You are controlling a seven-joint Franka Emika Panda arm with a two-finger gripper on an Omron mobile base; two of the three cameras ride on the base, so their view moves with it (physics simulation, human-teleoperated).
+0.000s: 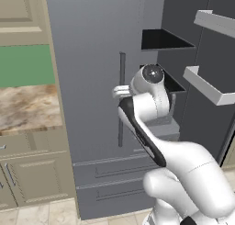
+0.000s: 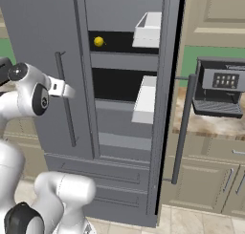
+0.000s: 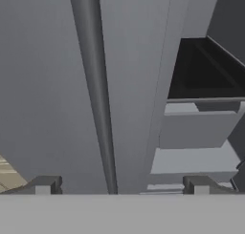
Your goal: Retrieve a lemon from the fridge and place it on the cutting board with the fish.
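Note:
The fridge (image 1: 92, 59) is a tall dark grey unit whose left door is shut and whose right door (image 2: 165, 109) is swung open. A small yellow lemon (image 2: 98, 41) lies on an upper black shelf inside. My gripper (image 2: 69, 90) hovers in front of the left door, close to its vertical bar handle (image 2: 65, 99). In the hand view the fingertips (image 3: 45, 184) stand wide apart, the gripper (image 3: 122, 185) is open and holds nothing, and the handle (image 3: 93, 94) runs up between them. The cutting board and the fish are out of view.
White door bins (image 2: 146, 99) (image 2: 149, 30) hang on the open door beside the shelves. A coffee machine (image 2: 220, 92) sits on the marbled counter to the right. Another counter stretch (image 1: 27, 107) and beige cabinets (image 1: 36, 178) lie left. Fridge drawers (image 1: 108, 173) are low.

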